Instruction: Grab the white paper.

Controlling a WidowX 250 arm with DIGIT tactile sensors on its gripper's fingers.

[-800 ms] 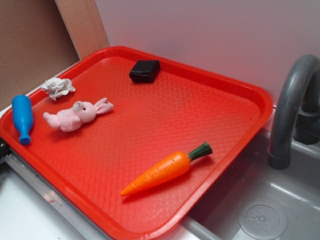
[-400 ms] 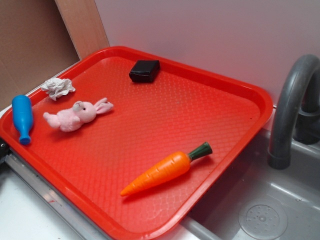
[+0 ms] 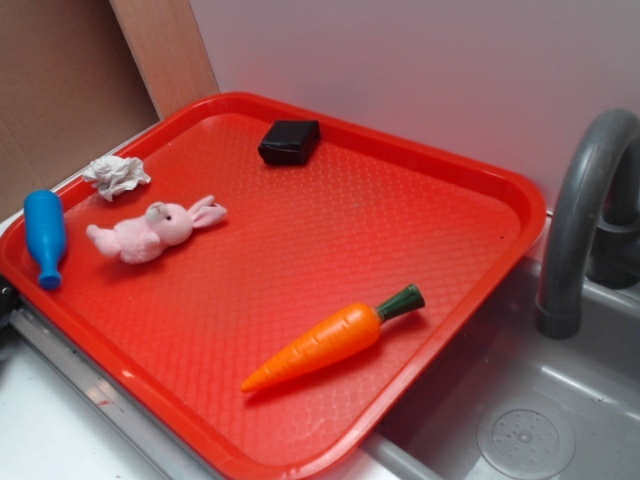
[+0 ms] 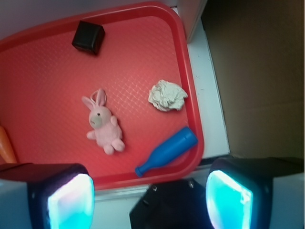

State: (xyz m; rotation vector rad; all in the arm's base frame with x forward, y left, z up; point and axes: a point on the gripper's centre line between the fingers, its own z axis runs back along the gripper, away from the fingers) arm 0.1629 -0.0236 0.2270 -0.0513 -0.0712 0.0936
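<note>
My gripper [image 4: 150, 200] open, fingers [image 4: 66, 200] wide apart, holding nothing, high above tray [image 4: 188, 71] edge. Paper [image 4: 167, 95] ahead of me, slightly right, lying on tray near rim. Bunny [image 4: 102, 125] left of paper, apart. Bottle [image 4: 167, 151] nearer me than paper. Black block [image 4: 88, 36] far ahead-left.

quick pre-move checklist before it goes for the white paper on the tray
1. White paper in view on the red tray: ok.
2. Paper free of neighbours; pink bunny and blue bottle lie apart from it: ok.
3. Gripper open, nothing between fingers: ok.
4. Gripper over the paper: not ok, it hangs beyond the tray's edge.
5. Height above tray: high.
</note>
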